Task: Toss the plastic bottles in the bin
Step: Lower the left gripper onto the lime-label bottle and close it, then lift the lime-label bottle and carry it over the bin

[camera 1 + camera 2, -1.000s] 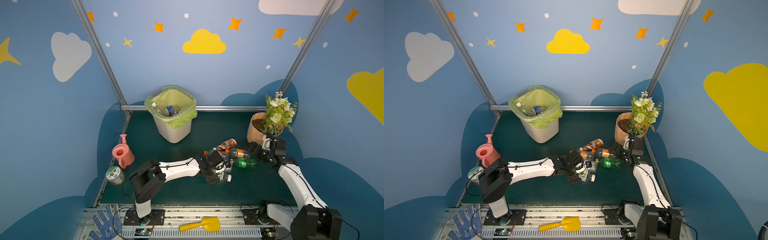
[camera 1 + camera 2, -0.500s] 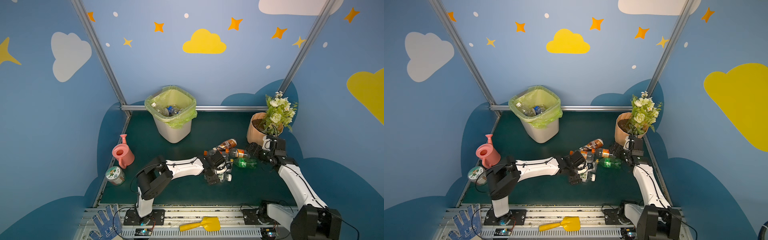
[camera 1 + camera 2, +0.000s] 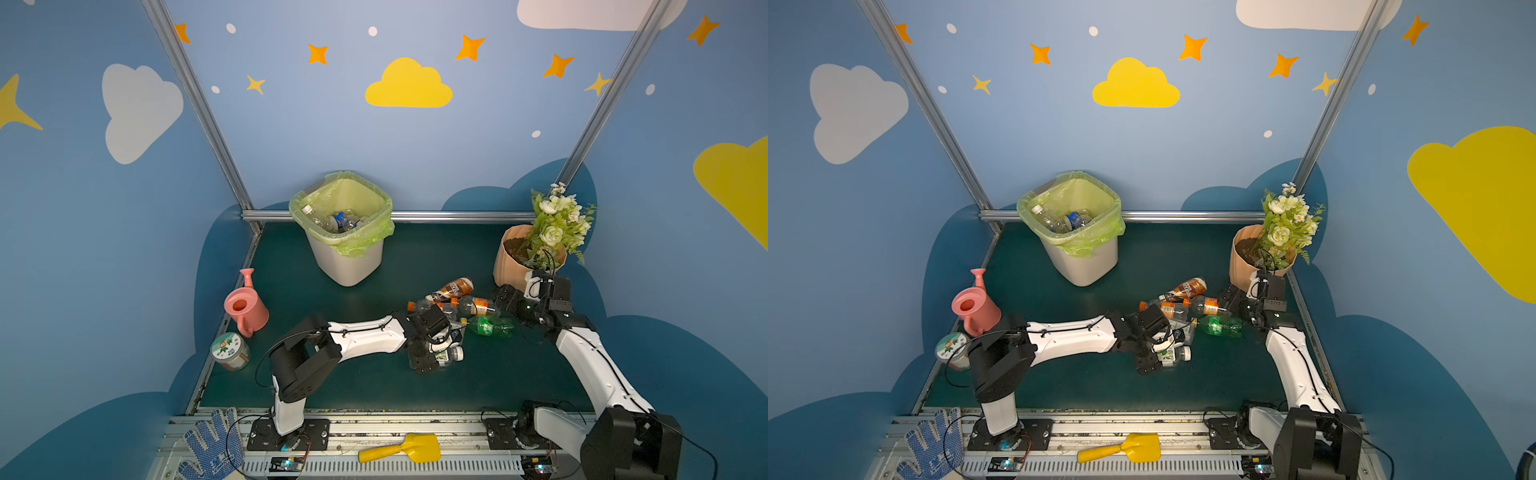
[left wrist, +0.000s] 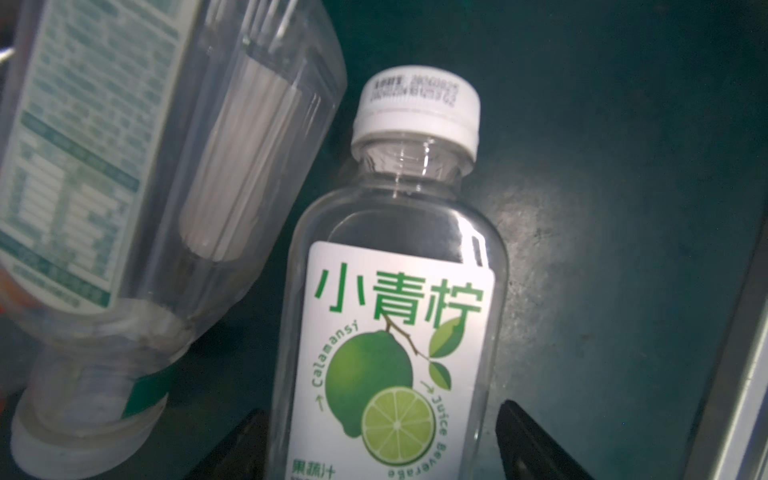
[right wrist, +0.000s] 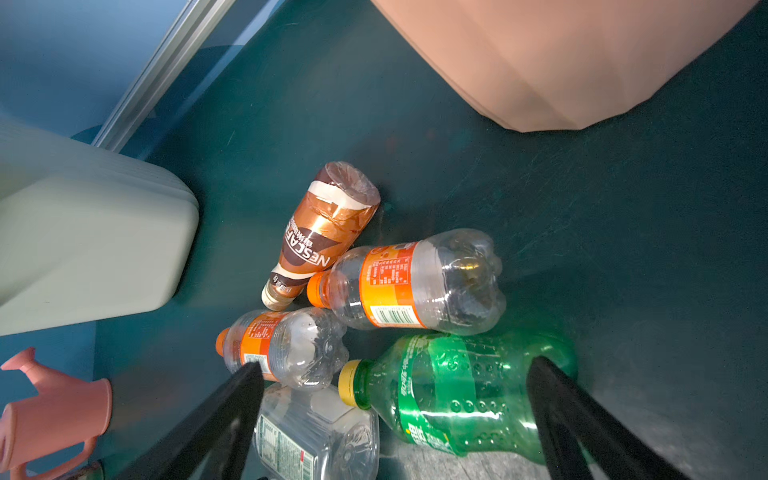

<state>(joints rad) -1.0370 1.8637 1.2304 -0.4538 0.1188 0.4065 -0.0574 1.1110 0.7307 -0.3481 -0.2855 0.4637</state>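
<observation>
On the mat point(image 3: 374, 266), six bottles point(image 3: 490, 326), one bin point(image 3: 349, 266)

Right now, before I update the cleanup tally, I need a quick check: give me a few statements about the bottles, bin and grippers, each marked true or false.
1. The bin already holds bottles. True.
2. The green bottle stands upright. False: it lies on its side, between the open fingers of the right gripper.
3. The fingers of the left gripper flank the lime-label bottle. True.
4. The pink watering can is inside the bin. False: it stands on the table, left of the bin in both top views.
</observation>
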